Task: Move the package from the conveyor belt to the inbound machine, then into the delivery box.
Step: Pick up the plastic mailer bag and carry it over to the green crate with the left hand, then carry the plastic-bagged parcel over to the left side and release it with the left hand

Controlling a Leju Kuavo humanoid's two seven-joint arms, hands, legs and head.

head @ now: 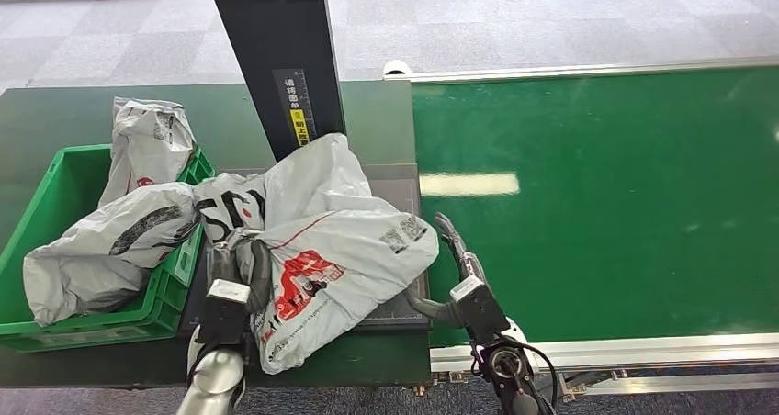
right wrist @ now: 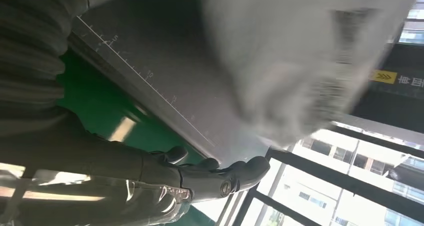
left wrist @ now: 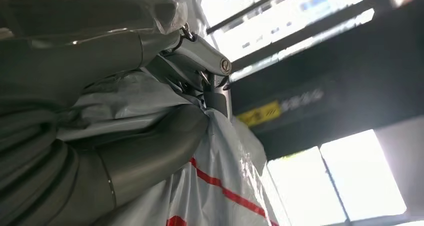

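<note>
Head view first: you have the crumpled grey plastic mailer bag with red printing (head: 340, 250) held up above the flat dark scanning plate of the inbound machine (head: 397, 184), just beside the green plastic delivery crate (head: 55, 195), which already holds two other grey mailer bags (head: 110, 241). Your left hand (head: 241, 266) grips the package's near-crate edge, fingers wrapped into the plastic. Your right hand (head: 452, 259) is on the plate's far side from the crate, fingers spread, holding nothing, between the plate and the green conveyor belt (head: 597, 204).

Left wrist view: the thumb and fingers (left wrist: 165, 136) are closed around a fold of the package, its red stripe close by.

Right wrist view: the right hand hangs open next to the ruled plate edge, the package blurred beyond.

Risk, as I judge it: you hold one slack fold only, so the bag may slip or sag, and it could snag the crate's rim or rest on the heaped bags and slide out.
</note>
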